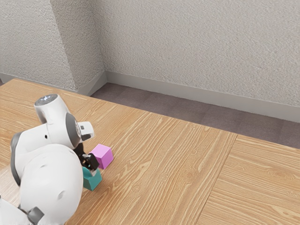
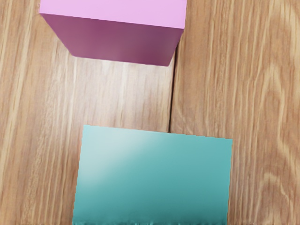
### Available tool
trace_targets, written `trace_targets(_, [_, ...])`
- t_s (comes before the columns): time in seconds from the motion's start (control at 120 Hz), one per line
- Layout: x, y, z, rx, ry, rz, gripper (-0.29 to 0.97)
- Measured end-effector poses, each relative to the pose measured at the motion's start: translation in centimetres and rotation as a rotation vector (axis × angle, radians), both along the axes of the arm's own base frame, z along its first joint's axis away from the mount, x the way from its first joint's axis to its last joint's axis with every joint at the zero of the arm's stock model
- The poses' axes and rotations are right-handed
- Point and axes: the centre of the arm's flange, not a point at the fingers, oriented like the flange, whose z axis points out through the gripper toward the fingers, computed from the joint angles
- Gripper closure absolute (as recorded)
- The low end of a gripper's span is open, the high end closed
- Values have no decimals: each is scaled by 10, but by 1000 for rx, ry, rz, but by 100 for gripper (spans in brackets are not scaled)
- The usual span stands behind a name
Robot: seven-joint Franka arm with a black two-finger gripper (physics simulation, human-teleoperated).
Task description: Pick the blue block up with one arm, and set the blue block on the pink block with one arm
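The blue block (image 1: 93,180) is a teal-blue cube on the wooden table (image 1: 159,159), partly behind the arm's white body. My black gripper (image 1: 89,164) sits directly over it, low against its top. The pink block (image 1: 103,155) stands on the table just beyond the blue one, toward the exterior view's right, with a narrow gap between them. In the wrist view the blue block (image 2: 152,178) lies large right under my hand. The pink block (image 2: 115,30) sits a short way past it, across a strip of bare wood.
The wooden table stretches far to the exterior view's right, with a seam between its boards (image 1: 218,176). Its far edge (image 1: 164,117) drops to a grey floor before a textured wall. The arm's white links (image 1: 47,178) fill the lower left.
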Motion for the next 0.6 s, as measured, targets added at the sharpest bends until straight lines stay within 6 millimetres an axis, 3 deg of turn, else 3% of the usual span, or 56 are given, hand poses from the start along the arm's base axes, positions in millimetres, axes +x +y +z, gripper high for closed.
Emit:
trace_targets(0.317, [19, -14, -13, 16, 36, -56, 0])
trace_targets(0.6, [19, -11, -25, 17, 61, -69, 0])
